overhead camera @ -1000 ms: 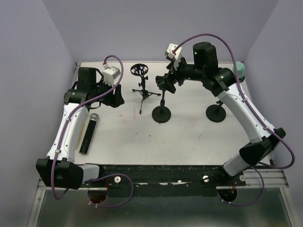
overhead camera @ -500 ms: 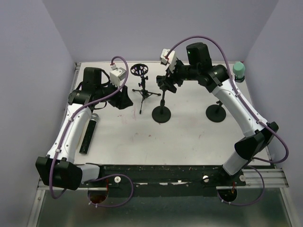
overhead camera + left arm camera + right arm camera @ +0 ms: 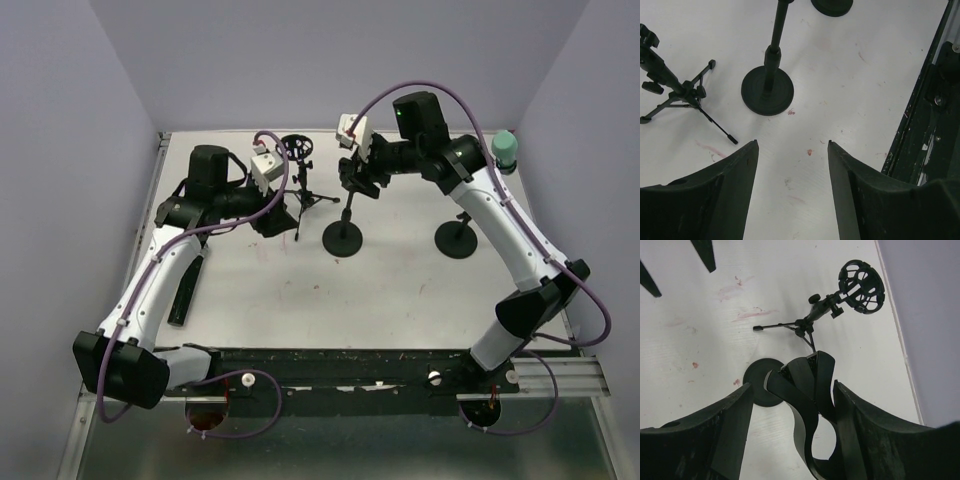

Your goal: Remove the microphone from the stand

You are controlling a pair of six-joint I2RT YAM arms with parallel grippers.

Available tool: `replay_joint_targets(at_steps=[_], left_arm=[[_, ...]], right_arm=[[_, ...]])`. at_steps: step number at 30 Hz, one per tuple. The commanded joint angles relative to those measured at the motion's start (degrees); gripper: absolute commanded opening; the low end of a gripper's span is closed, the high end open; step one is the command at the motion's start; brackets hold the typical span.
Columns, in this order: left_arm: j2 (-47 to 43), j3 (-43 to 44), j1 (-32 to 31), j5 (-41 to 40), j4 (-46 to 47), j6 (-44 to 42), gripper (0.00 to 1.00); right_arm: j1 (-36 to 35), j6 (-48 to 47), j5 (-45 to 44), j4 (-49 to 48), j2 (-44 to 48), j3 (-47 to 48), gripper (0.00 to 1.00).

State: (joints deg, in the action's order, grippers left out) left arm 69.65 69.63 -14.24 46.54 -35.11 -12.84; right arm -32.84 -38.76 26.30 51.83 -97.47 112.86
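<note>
Change: right gripper (image 3: pixel 792 385) narrowed around empty stand clip (image 3: pixel 812 372), not clamped; left gripper (image 3: pixel 792 145) swung inward, jaws spread, holding nothing; microphone (image 3: pixel 185 295) lies flat at left, so removal looks done

A white table (image 3: pixel 400 300) enclosed by lavender walls (image 3: pixel 300 60) carries a small black tripod (image 3: pixel 305 193) at 11 o'clock, its legs splayed and a ring-shaped cradle (image 3: pixel 296 149) tilted at its top. A round black base (image 3: pixel 457 240) sits at 3 o'clock, with a teal cap (image 3: pixel 505 150) at 2 o'clock, close to the right wall. Faint reddish smudges (image 3: pixel 747 315) fleck the white surface beside the tripod. A scuffed black rail (image 3: pixel 350 360) runs along the near edge at 6 o'clock.
</note>
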Motion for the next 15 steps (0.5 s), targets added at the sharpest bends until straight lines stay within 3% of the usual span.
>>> replay_joint_targets(at_steps=[1,3,10,13,15], left_arm=[[2.51,5.16,-1.23,0.31,-1.53,-3.42,0.65],[3.21,7.09,-1.67,-0.75,-2.5,-3.5,0.65],[7.51,9.39,-3.6,0.48,-2.78,-9.48,0.65],[9.62,9.74,-5.44,-0.4,0.47,-9.04,0.66],[9.46,7.38,-6.76,-0.23,5.55,-9.48,0.66]], right_arm=[[0.06,-3.33,1.56,7.07,2.98,-10.45,0.73],[0.06,-4.38,0.94,5.74,3.95,-12.39,0.75],[0.14,-6.93,-0.73,2.23,5.97,-17.84,0.59],[0.14,-6.68,0.15,3.09,6.59,-17.85,0.47],[0.14,-6.68,1.2,3.89,6.94,-17.67,0.34]])
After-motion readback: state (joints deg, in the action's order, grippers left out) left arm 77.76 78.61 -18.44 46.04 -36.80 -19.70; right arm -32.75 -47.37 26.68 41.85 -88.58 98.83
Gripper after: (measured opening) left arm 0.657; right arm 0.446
